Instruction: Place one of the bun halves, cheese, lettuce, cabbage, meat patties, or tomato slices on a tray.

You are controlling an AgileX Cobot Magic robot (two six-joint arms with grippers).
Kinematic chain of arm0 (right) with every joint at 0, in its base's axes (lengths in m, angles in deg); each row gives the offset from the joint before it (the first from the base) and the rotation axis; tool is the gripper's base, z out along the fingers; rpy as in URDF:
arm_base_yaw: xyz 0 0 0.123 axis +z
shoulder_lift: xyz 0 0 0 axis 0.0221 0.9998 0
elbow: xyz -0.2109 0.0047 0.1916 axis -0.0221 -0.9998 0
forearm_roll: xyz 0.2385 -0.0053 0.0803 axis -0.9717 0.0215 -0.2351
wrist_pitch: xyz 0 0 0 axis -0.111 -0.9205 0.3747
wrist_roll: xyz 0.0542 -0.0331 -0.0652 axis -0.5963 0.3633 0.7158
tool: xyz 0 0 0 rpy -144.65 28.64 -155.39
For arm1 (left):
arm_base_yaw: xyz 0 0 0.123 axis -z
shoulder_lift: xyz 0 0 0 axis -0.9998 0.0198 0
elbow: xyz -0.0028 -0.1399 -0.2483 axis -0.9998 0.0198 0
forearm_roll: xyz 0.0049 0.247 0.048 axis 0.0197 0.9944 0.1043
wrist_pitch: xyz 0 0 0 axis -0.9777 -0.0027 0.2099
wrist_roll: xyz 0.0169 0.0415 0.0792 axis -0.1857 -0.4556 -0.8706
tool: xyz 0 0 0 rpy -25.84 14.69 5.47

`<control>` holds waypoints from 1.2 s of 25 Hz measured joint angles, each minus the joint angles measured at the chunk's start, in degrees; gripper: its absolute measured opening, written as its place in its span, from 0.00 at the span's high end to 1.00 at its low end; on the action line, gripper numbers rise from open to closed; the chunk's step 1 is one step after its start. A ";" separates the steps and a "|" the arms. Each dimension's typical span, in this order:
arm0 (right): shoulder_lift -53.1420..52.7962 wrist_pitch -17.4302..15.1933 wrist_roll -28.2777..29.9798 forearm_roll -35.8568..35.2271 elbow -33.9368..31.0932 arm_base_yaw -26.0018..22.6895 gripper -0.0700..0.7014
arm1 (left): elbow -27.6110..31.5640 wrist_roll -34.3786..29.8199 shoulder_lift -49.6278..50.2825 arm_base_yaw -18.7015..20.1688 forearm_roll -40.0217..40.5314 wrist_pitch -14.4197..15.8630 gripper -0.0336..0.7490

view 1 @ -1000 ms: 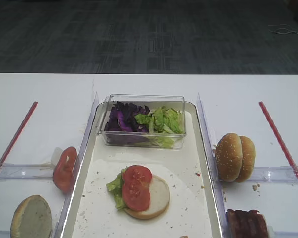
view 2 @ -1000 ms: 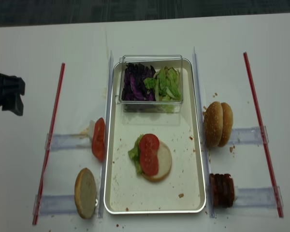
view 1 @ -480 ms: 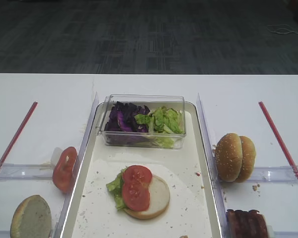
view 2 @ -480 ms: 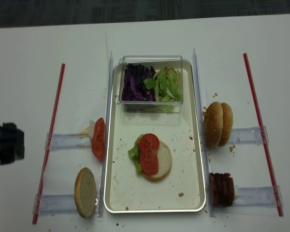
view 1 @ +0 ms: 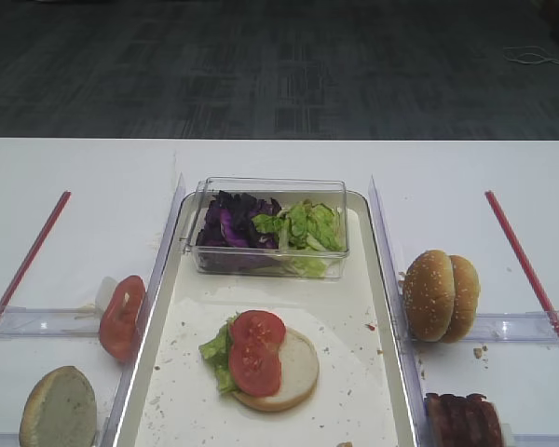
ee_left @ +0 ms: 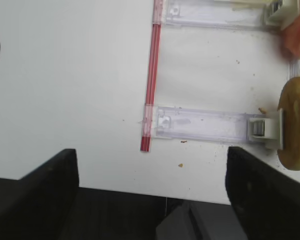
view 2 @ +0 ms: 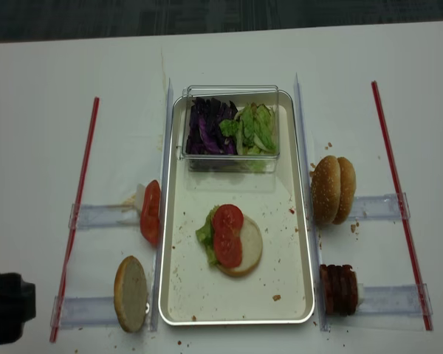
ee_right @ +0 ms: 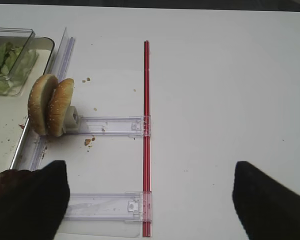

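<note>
White table [view 2: 44, 88] carries the tray [view 2: 295, 258] — a bun half [view 2: 244, 247] with lettuce [view 2: 204, 234] and tomato slices [view 2: 227, 234] lies inside it. Left of the tray, left pincer [ee_left: 150, 200] gapes wide; right pincer [ee_right: 150, 200] too — both empty.

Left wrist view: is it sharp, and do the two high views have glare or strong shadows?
Left wrist view: the fingers are dark, soft blurs, the red strip fairly sharp. Exterior high view: even light, faint shadows, no glare on the tray. Realsense view: softer, the white table slightly washed out.
</note>
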 joint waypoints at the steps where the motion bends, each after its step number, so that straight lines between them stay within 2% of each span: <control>1: 0.00 0.00 0.00 0.00 0.00 0.00 0.02 | 0.67 0.00 -1.98 0.00 0.00 -0.12 0.21; 8: 0.00 0.00 0.00 0.00 0.00 0.00 0.02 | 1.98 0.00 -11.77 0.00 0.00 -0.25 0.21; 15: 0.00 0.00 0.00 0.00 0.00 0.00 0.02 | 2.95 -0.20 -21.19 0.00 0.00 1.21 0.21; 22: 0.00 0.00 0.00 0.00 0.00 0.00 0.02 | 3.05 -0.46 -30.26 0.00 -0.10 1.43 0.21; 30: 0.00 0.00 0.00 0.00 0.00 0.00 0.02 | 3.10 -0.58 -32.30 0.00 -0.32 1.76 0.21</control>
